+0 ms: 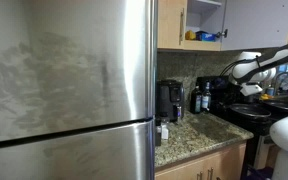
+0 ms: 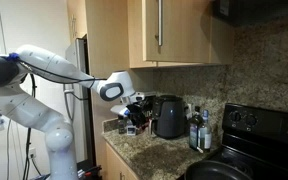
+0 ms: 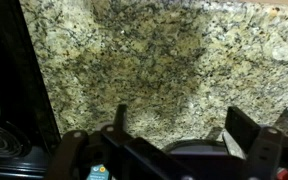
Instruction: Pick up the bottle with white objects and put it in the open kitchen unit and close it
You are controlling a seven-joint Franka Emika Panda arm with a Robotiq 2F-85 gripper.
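Observation:
My gripper (image 3: 182, 128) is open and empty, its two dark fingers spread over bare speckled granite in the wrist view. In one exterior view it hangs above the counter (image 1: 228, 74) (image 2: 136, 103), beside the black coffee maker (image 2: 167, 115). A small pale bottle (image 1: 164, 131) stands on the counter by the fridge edge; in the other exterior view, it is away from the gripper. The tan wall cabinet (image 1: 170, 25) stands open, with a white inside and yellow items on its shelf (image 1: 194, 35). It also shows with its bar handle (image 2: 159, 24).
A big steel fridge (image 1: 64, 80) fills one side. Dark bottles (image 1: 199, 97) (image 2: 195, 128) stand next to the coffee maker (image 1: 169, 100). A black stove (image 2: 254, 125) with a pan (image 1: 246, 108) adjoins the granite counter (image 3: 164, 50); the stove edge (image 3: 4, 110) is in the wrist view.

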